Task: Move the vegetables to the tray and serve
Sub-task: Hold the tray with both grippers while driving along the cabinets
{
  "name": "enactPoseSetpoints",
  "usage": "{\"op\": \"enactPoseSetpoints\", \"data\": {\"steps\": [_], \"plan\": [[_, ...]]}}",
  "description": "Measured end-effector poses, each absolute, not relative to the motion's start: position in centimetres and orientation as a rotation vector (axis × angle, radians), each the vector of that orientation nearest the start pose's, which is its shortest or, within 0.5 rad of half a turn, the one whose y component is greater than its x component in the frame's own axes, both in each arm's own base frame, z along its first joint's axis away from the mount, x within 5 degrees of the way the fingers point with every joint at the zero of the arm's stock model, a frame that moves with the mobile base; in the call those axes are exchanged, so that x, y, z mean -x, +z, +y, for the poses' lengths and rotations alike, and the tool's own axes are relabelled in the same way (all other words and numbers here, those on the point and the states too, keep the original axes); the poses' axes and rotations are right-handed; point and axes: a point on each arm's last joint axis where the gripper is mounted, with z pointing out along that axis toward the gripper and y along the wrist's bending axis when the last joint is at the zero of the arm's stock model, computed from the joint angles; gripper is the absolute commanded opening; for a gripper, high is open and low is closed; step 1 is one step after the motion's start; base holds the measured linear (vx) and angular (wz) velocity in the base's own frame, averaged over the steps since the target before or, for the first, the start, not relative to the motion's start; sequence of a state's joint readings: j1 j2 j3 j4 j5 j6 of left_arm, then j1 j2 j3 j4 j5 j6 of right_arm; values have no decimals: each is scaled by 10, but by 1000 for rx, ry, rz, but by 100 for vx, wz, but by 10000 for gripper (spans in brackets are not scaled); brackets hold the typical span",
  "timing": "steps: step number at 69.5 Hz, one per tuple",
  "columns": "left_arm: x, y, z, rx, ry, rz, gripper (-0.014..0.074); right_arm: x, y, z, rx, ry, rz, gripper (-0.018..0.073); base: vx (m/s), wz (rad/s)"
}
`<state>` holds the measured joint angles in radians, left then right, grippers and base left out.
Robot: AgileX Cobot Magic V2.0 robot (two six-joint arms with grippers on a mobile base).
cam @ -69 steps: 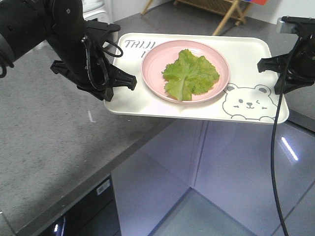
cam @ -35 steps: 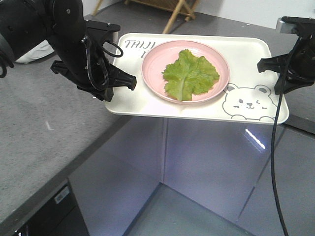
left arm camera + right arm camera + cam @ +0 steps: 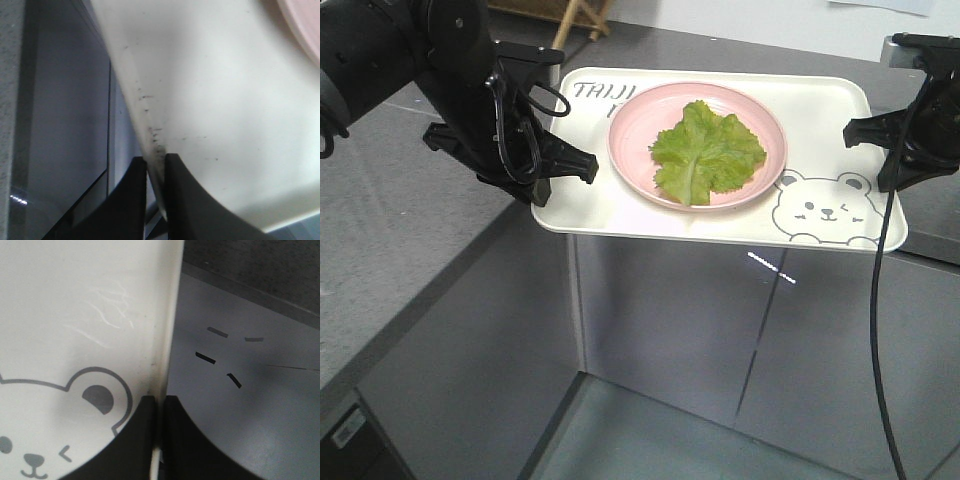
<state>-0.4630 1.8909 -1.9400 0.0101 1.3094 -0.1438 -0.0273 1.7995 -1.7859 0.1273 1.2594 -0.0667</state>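
Observation:
The vegetables (image 3: 708,150), crinkly green lettuce with a pale rib, lie on a round pink plate (image 3: 640,125). The plate sits on the cream tray (image 3: 820,105), which has a bear face (image 3: 823,210) printed on it. The tray hangs level in the air between both arms. My left gripper (image 3: 563,165) is shut on its left rim; the left wrist view shows the rim (image 3: 150,120) pinched between the jaws of that gripper (image 3: 156,162). My right gripper (image 3: 865,130) is shut on the right rim, which is clamped edge-on in the right wrist view (image 3: 160,400) beside the bear's ear (image 3: 102,395).
A grey speckled countertop (image 3: 390,250) runs along the left, its edge just under the tray's left end. Shiny grey cabinet fronts (image 3: 720,340) and floor (image 3: 670,440) lie beneath the tray. Wooden furniture legs (image 3: 575,15) stand at the far back.
The countertop and background have slid left and away under the tray, so cabinet fronts now fill the space below it. The tray, plate, lettuce and both grips look unchanged.

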Motion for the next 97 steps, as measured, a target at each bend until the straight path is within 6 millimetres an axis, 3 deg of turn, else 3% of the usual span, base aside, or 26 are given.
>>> {"op": "enactPoseSetpoints", "data": {"steps": [97], "plan": [[-364,351,-181,-439,-152,2720,-6,-384,346,1,33,152,2747,-6,-1,-25]]}}
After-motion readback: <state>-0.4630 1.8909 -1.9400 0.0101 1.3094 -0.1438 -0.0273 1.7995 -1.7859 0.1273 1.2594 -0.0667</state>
